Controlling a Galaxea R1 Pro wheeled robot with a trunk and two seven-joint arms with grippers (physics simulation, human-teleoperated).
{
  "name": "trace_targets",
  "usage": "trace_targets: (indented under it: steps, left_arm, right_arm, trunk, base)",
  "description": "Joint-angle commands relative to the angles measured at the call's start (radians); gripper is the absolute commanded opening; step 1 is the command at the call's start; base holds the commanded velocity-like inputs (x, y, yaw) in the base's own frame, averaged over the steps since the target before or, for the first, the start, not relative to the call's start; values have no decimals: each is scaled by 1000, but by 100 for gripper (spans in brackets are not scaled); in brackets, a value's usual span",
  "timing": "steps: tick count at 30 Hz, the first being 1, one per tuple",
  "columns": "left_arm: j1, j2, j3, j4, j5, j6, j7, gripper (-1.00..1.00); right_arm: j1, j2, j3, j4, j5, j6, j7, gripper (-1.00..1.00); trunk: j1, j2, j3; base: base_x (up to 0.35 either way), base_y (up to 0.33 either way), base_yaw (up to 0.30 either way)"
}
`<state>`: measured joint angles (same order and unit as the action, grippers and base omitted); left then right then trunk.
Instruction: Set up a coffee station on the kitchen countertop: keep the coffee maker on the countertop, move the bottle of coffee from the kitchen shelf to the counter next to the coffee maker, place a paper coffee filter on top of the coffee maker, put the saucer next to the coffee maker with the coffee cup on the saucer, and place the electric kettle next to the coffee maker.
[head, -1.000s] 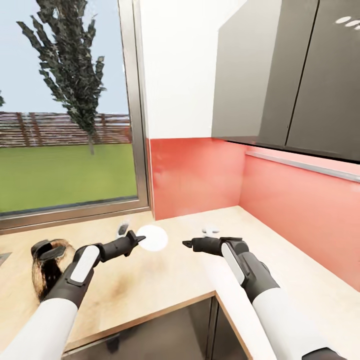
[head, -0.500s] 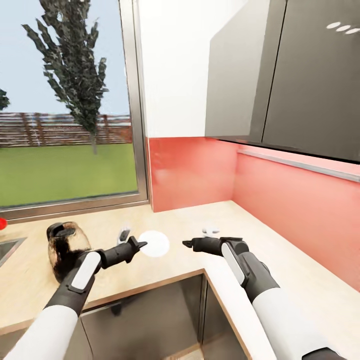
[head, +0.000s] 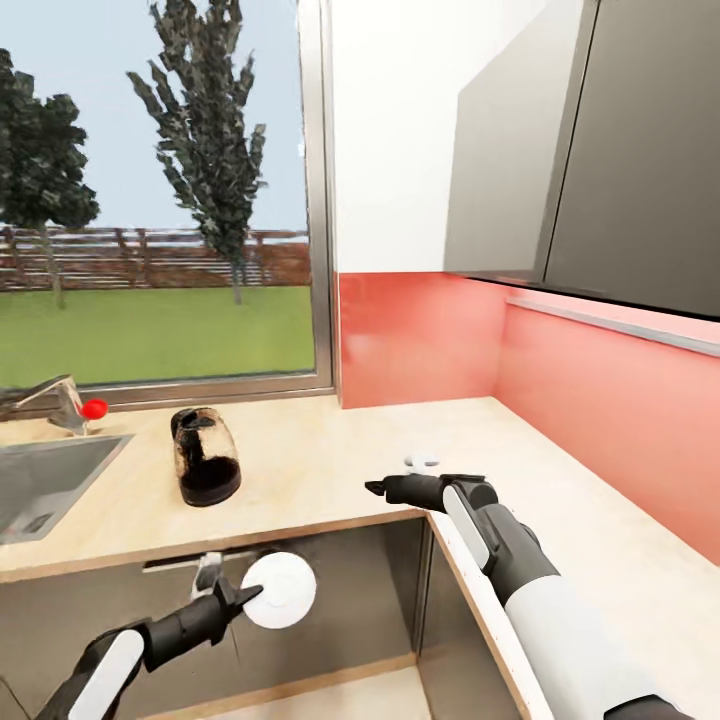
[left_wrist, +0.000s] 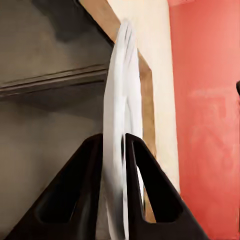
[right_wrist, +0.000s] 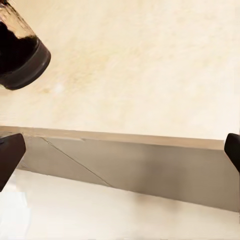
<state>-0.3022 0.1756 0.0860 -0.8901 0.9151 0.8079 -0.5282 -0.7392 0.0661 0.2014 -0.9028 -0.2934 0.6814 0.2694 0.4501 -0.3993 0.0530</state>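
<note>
My left gripper (head: 245, 597) is shut on the rim of the saucer (head: 281, 590), a small round white plate. It holds the saucer below the countertop (head: 330, 470) edge, in front of the dark cabinet fronts. In the left wrist view the saucer (left_wrist: 120, 110) stands edge-on between the two black fingers (left_wrist: 95, 165). The electric kettle (head: 205, 457), domed glass on a black base, stands on the countertop right of the sink. My right gripper (head: 372, 487) hovers open over the counter's inner corner. Its wrist view shows the kettle's base (right_wrist: 22, 62) and the countertop (right_wrist: 150, 75).
A steel sink (head: 45, 485) with a faucet (head: 50, 398) and a red knob (head: 93, 408) is set into the counter at the left. A large window (head: 150, 200) runs behind it. Red backsplash (head: 420, 335) and dark upper cabinets (head: 600, 150) bound the corner.
The whole view has shifted and backed off from the counter. My left gripper, still holding the saucer, has dropped from above the worktop to below its edge. The right arm keeps its pose.
</note>
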Motion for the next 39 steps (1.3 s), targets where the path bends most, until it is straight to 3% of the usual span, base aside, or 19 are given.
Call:
trace_targets:
  steps: [1,9,12,14,16,17,20,21,22,25,30,31,39]
  left_arm:
    - [20,2,2,1,9,7,-9,-100]
    - [191,18,3,16,0,-105,-27,-100]
    - [281,32,11,57,-54,-241,-28,-100]
    - [303,39,13,122,-64,-318,-29,-100]
    - [312,48,14,185,-64,-366,-33,-100]
    - [319,70,15,343,-63,-473,-102,-100]
    - [320,88,17,482,-62,-573,-203,-100]
    - [320,99,18,560,-60,-620,-275,-100]
    - [321,103,18,589,-60,-635,-307,-100]
    - [320,111,18,639,-57,-660,-362,-100]
    - [320,107,17,649,-63,-667,-368,-100]
    - [320,104,13,652,-68,-766,-368,-100]
    - [320,104,9,664,-68,-792,-369,-100]
  right_arm:
    - [0,0,0,-1,1,4,3,100]
    - [0,0,4,-1,1,4,3,100]
    - [0,0,9,0,4,3,4,100]
    - [0,0,11,2,5,3,5,100]
    - [0,-1,12,5,7,-1,5,100]
    - [0,-3,13,10,9,-27,6,100]
    - [0,-5,13,13,34,-41,7,100]
    - [0,-5,14,13,60,-44,6,100]
    - [0,-4,15,13,70,-45,6,100]
    - [0,-2,15,14,84,-46,5,100]
    - [1,-2,16,16,87,-48,7,100]
    - [4,1,16,41,88,-48,7,100]
    - [4,1,16,44,88,-48,5,100]
  trunk:
    - [0,-1,0]
    - [0,-1,0]
    - [0,-1,0]
    - [0,-1,0]
    - [0,-1,0]
    - [0,-1,0]
    - [0,-1,0]
    - [0,-1,0]
    - [0,-1,0]
    - [0,-1,0]
    - [0,-1,0]
    - [0,-1,0]
    - [0,-1,4]
  base:
    - [-315,-75,278]
    - [-316,-59,275]
    - [-324,-5,75]
    - [-326,-1,20]
    - [-328,-1,9]
    - [-332,0,2]
    - [-316,0,1]
    - [-234,0,0]
    - [-170,0,0]
    - [-69,0,0]
    - [-10,0,0]
    - [0,0,116]
    - [0,0,232]
